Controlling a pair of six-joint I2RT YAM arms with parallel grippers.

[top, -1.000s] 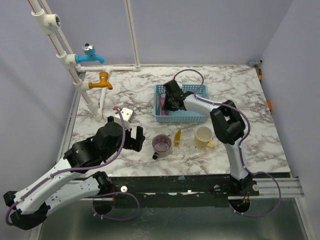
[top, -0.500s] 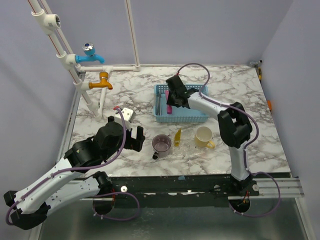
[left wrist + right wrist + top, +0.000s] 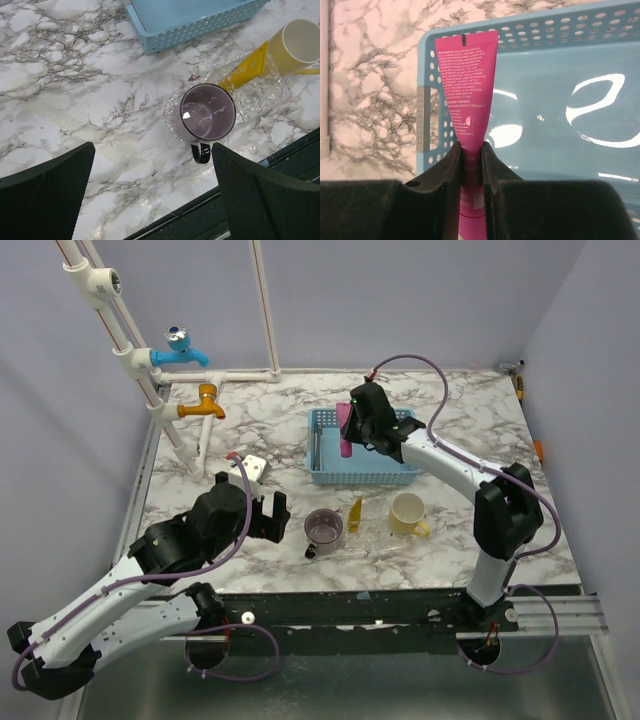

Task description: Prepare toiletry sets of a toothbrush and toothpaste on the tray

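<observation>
Right gripper (image 3: 470, 150) pinches pink toothpaste (image 3: 467, 85) over blue basket (image 3: 362, 477), left gripper (image 3: 151, 150) gapes wide; next, carry to lower-centre tray (image 3: 252, 100).

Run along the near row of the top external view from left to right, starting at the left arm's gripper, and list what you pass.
left gripper → mauve cup → yellow toothpaste tube → cream mug
</observation>
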